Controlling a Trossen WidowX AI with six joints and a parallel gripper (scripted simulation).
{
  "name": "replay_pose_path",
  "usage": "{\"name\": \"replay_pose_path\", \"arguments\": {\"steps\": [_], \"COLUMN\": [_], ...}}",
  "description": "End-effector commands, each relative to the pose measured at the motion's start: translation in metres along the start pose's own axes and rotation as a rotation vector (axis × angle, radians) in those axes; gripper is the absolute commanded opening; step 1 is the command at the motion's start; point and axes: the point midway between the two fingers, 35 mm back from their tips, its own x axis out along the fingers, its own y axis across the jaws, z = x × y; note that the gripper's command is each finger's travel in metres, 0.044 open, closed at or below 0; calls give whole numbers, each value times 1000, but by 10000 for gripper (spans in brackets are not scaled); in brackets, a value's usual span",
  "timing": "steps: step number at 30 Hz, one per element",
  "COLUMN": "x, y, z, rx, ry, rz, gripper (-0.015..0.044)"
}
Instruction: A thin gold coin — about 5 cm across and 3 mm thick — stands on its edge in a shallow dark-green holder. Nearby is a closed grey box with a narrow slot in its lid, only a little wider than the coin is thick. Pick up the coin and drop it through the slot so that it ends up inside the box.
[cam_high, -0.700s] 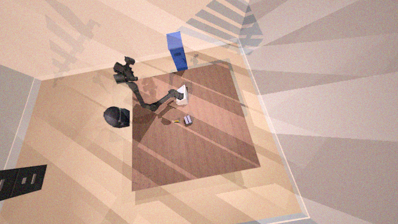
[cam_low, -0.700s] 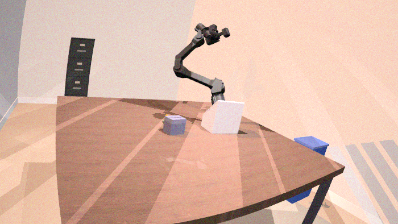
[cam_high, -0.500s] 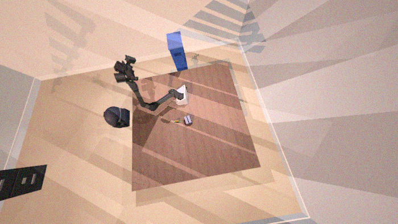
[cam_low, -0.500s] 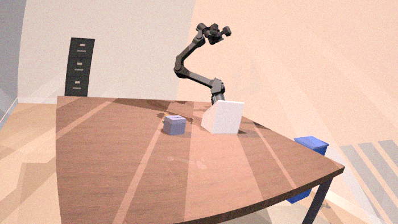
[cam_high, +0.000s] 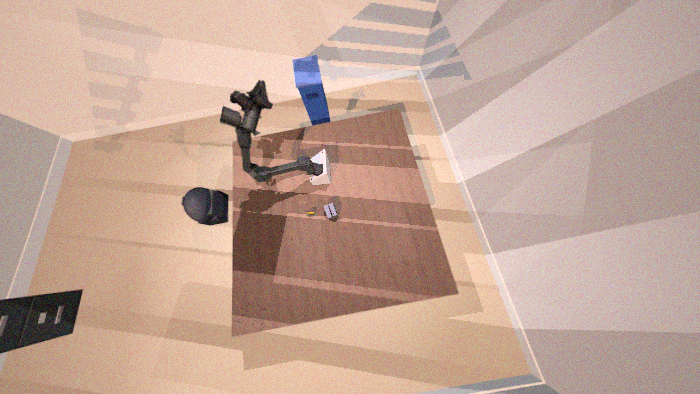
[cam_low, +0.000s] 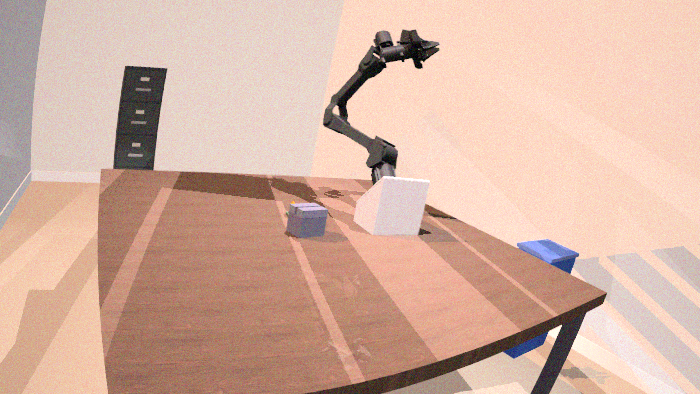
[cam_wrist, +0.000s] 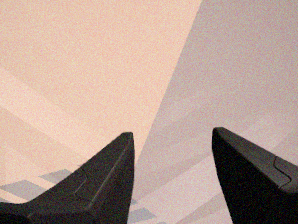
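Slatted light crosses peach walls — a blue bin (cam_high: 314, 100) (cam_low: 547, 251) below, dark cabinet (cam_high: 40, 320) (cam_low: 137, 117) apart.

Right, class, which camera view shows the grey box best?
The exterior view: the grey box appears larger there, with its sides and lid visible. The top view shows it small from above, with a dark line across the lid. The wrist view doesn't show it.

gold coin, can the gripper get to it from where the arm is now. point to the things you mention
Probably, but not without swinging back: the gripper (cam_high: 265, 104) (cam_low: 438, 46) (cam_wrist: 173, 139) points away, high up. Nothing seems to stand over the coin (cam_high: 311, 213).
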Motion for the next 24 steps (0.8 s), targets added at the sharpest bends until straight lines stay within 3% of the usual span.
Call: {"name": "replay_pose_path", "arguments": {"steps": [1,11,18,24], "x": [0,-56,-137,-220], "y": [-72,-202,-269,-295], "z": [-31,-97,-153,-203], "rx": [-2,9,23,91], "ry": [99,356,636,925], "rz": [-264,-751,-1045,-1223], "gripper": [161,161,161,161]}}
